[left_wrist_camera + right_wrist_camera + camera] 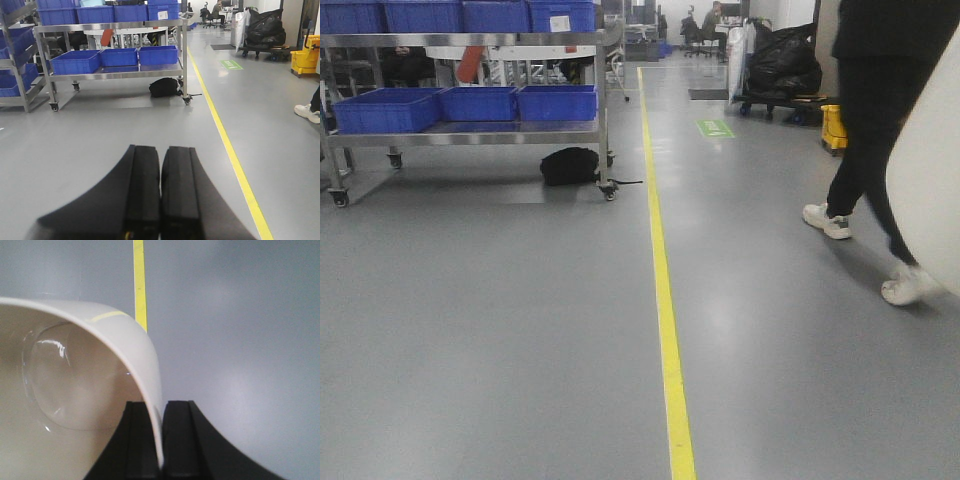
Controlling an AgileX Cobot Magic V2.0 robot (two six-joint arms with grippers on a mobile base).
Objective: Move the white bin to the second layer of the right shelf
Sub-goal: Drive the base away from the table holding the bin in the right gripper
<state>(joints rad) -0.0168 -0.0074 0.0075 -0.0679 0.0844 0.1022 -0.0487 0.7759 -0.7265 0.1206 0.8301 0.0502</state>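
The right gripper [161, 409] clamps the thin wall of the glossy off-white plastic bin [75, 390] between 2 matte black jaws; the left gripper [161, 150] sits closed, empty.

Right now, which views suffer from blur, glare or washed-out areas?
Front view: the white bin is a washed-out blur at the right edge; the passer-by's legs smear. Right wrist view: glare spots inside the bin. Left wrist view: clear, evenly lit.

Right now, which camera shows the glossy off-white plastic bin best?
The right wrist view: the glossy off-white plastic bin fills its left half, rim pinched in the right gripper. The front view catches only a blurred curve of it at its right edge; the left wrist view shows none of it.
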